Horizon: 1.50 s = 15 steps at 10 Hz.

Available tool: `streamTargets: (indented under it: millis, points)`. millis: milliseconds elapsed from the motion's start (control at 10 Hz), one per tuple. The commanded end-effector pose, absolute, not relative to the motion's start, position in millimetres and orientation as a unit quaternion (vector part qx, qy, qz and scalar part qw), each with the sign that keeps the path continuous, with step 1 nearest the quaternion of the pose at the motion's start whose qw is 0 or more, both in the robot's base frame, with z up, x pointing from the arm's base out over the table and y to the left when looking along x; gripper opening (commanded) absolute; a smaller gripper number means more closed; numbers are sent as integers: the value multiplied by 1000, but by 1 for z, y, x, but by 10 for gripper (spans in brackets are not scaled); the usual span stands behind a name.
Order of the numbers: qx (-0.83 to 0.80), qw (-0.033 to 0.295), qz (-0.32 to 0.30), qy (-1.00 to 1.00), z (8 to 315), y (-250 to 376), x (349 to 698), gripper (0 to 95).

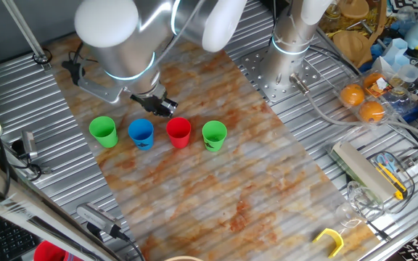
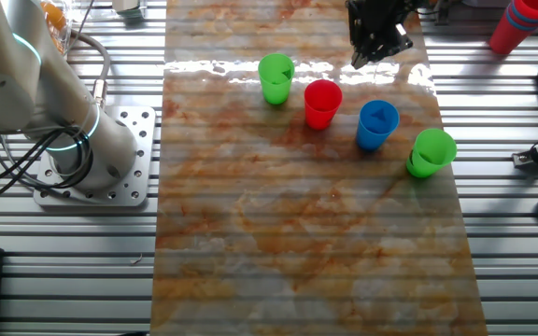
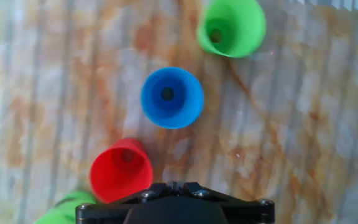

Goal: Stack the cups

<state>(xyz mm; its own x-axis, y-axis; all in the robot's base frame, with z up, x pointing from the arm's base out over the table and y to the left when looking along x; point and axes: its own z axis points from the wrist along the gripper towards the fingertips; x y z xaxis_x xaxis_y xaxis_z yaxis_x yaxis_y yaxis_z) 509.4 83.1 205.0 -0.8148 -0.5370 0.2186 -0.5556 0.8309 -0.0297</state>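
Four cups stand upright in a row on the marbled mat (image 1: 216, 196): a green cup (image 1: 104, 132), a blue cup (image 1: 141, 134), a red cup (image 1: 179, 133) and a second green cup (image 1: 214, 135). None is inside another. My gripper (image 1: 162, 106) hangs above the mat just behind the row, between the blue and red cups, shut and empty. In the other fixed view it (image 2: 378, 47) is behind the red cup (image 2: 322, 103) and the blue cup (image 2: 377, 124). The hand view shows the blue cup (image 3: 171, 98), the red cup (image 3: 120, 171) and both green cups (image 3: 231, 27) from above.
The arm's base (image 2: 92, 159) stands beside the mat. Clear containers with oranges (image 1: 361, 94), a box cutter (image 1: 390, 177) and a yellow clip (image 1: 330, 239) lie at the right. A stack of red cups (image 2: 521, 23) stands off the mat.
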Motion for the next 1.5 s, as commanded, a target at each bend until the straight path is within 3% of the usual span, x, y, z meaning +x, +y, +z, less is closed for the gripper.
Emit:
streamTargets:
  millis: [100, 1500]
  points:
    - [276, 97, 46, -955, 205, 82, 510, 0]
    - [297, 97, 47, -949, 204, 77, 507, 0]
